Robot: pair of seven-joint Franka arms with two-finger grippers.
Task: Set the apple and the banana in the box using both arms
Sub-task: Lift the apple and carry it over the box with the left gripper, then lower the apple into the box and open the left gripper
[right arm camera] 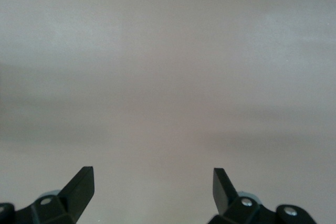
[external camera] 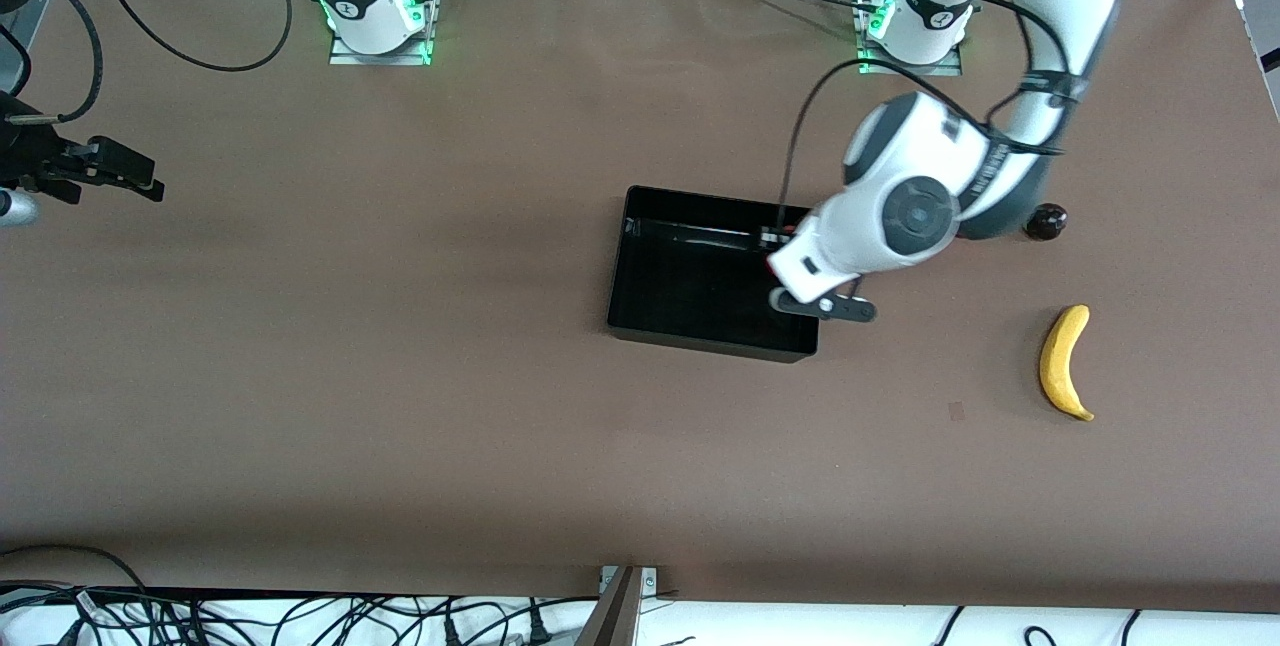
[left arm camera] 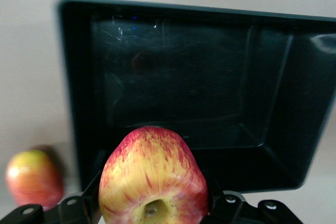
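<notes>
My left gripper (left arm camera: 153, 184) is shut on the apple (left arm camera: 152, 169), red with yellow streaks, its stem dimple toward the camera. In the front view the left gripper (external camera: 778, 256) hangs over the edge of the black box (external camera: 690, 291) at the left arm's end, and the arm hides most of the apple. The box interior (left arm camera: 210, 87) holds nothing. The yellow banana (external camera: 1062, 361) lies on the table toward the left arm's end, nearer to the front camera than the box. My right gripper (external camera: 125, 174) is open and empty over bare table (right arm camera: 152, 182), waiting at the right arm's end.
A second red-yellow fruit (left arm camera: 32, 178) lies on the table just outside the box; the left arm hides it in the front view. A dark round object (external camera: 1046, 221) sits beside the left arm's elbow, farther from the front camera than the banana.
</notes>
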